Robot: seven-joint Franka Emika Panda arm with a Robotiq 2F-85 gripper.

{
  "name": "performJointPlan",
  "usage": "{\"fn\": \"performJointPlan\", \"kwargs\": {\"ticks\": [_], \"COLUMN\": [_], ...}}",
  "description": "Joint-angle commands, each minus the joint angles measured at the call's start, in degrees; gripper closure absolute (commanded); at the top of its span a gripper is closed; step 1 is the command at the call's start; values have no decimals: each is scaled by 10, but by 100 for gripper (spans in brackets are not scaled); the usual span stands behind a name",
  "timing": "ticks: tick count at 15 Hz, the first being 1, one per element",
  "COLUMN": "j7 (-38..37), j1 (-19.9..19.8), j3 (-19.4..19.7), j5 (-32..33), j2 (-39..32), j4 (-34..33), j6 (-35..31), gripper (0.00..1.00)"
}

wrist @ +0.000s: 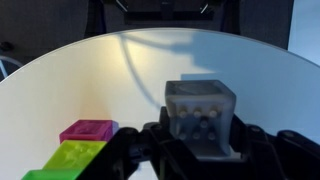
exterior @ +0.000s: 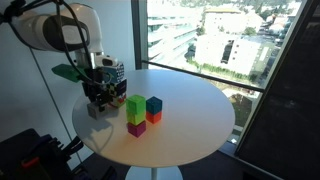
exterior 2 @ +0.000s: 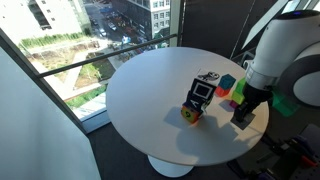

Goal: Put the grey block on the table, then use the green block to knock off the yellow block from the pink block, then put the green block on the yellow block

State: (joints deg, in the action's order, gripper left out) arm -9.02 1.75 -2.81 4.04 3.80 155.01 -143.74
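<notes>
My gripper [wrist: 200, 150] is shut on the grey block [wrist: 200, 115], holding it low over the round beige table [exterior: 195, 125] near its edge. It also shows in both exterior views [exterior: 96, 108] [exterior 2: 243, 110]. Beside it stands a stack: the green block [exterior: 135, 103] on top, the yellow block [exterior: 136, 116] under it, the pink block [exterior: 135, 128] on the table. In the wrist view the pink block [wrist: 88, 130] and the yellowish block [wrist: 76, 154] above it show at the lower left. The grey block does not touch the table.
A teal-blue cube [exterior: 153, 104] sits on an orange-red cube [exterior: 153, 117] right beside the stack. A multicoloured patterned box [exterior 2: 200, 94] stands near the gripper. Windows and a railing lie beyond the table's far edge.
</notes>
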Motion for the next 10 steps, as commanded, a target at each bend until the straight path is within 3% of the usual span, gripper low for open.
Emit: {"fn": "performJointPlan", "kwargs": {"ticks": [1, 10], "j7": [-42, -72], "j1": [-1, 9], "j3": [-2, 13], "j5": [20, 38], "j2": [-28, -103], "j4": [6, -1], "j6": [-50, -125], "gripper": [71, 71]}}
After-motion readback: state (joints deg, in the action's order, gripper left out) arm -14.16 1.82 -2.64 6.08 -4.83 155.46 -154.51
